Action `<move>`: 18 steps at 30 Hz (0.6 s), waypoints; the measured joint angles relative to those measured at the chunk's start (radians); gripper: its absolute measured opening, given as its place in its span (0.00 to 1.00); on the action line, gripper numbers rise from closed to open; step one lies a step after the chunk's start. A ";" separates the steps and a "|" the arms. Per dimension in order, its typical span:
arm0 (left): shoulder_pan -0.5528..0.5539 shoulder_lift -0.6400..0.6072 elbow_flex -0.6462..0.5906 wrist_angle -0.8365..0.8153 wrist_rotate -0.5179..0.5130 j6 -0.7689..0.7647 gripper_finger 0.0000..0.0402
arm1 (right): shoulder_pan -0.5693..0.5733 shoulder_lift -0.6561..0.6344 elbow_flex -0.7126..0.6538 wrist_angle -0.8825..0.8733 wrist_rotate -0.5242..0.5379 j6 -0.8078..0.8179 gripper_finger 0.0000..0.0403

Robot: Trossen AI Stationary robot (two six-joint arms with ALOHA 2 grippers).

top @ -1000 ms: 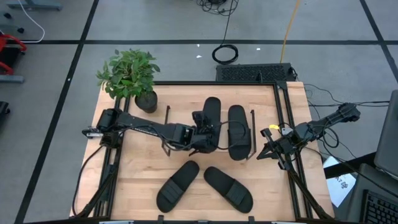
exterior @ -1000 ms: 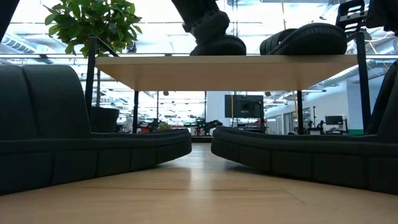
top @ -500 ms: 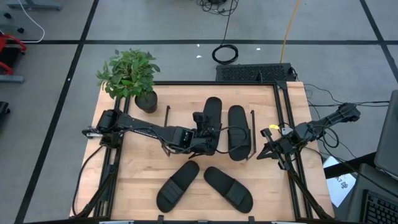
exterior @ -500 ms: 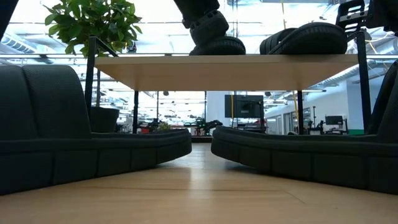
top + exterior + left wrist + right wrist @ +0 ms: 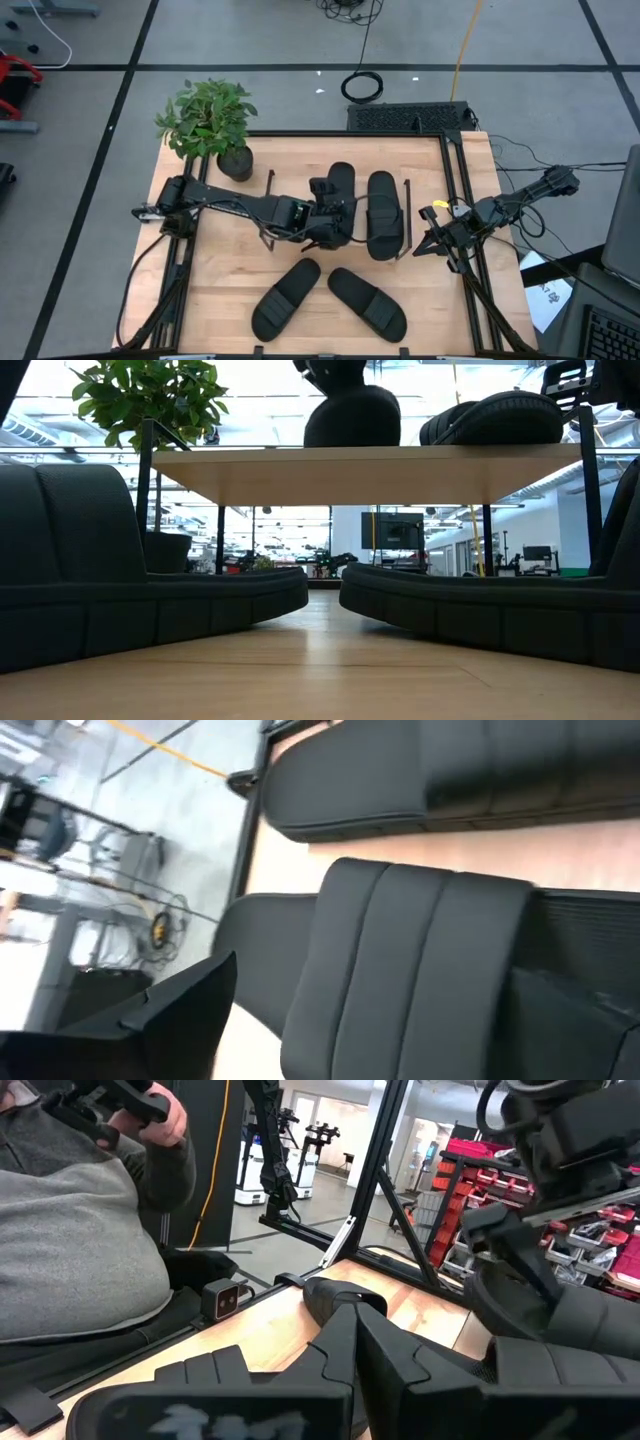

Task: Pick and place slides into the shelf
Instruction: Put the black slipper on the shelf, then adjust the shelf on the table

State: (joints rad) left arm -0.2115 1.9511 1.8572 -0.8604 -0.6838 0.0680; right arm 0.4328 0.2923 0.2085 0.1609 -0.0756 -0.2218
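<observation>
Two black slides lie side by side, soles down, on the shelf (image 5: 370, 470): a left one (image 5: 340, 195) and a right one (image 5: 382, 213). Two more slides (image 5: 285, 297) (image 5: 367, 302) lie flat on the table in front of it. My left gripper (image 5: 325, 215) hovers over the left slide's ribbed strap (image 5: 420, 970). It is open, with one finger (image 5: 180, 1020) on each side of the strap and table showing between that finger and the strap. My right gripper (image 5: 432, 235) waits shut at the table's right edge.
A potted plant (image 5: 210, 120) stands at the table's far left corner, beside the shelf's wire frame (image 5: 268, 190). The two loose slides (image 5: 150, 590) (image 5: 500, 600) fill the near middle of the table. A person in a grey top (image 5: 80, 1250) sits at the table's near edge.
My left gripper has risen from the left slide on the shelf. That slide has shifted a little toward the table's near edge, and its strap hump now shows whole on the board in the low view. The right arm has kept still.
</observation>
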 joint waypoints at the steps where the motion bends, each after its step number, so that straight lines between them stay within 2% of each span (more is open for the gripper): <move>1: 0.000 0.000 0.006 -0.008 0.011 0.001 1.00 | 0.000 0.000 0.000 0.000 0.000 0.000 0.00; 9: -0.028 -0.001 0.020 -0.013 0.011 -0.002 1.00 | 0.000 0.000 0.000 0.000 0.000 0.000 0.00; 18: -0.120 -0.002 0.020 -0.012 -0.007 -0.006 0.99 | 0.000 0.000 0.000 0.000 0.000 0.000 0.00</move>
State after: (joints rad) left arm -0.3318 1.9491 1.8774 -0.8724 -0.6906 0.0617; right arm 0.4324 0.2924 0.2085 0.1608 -0.0753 -0.2218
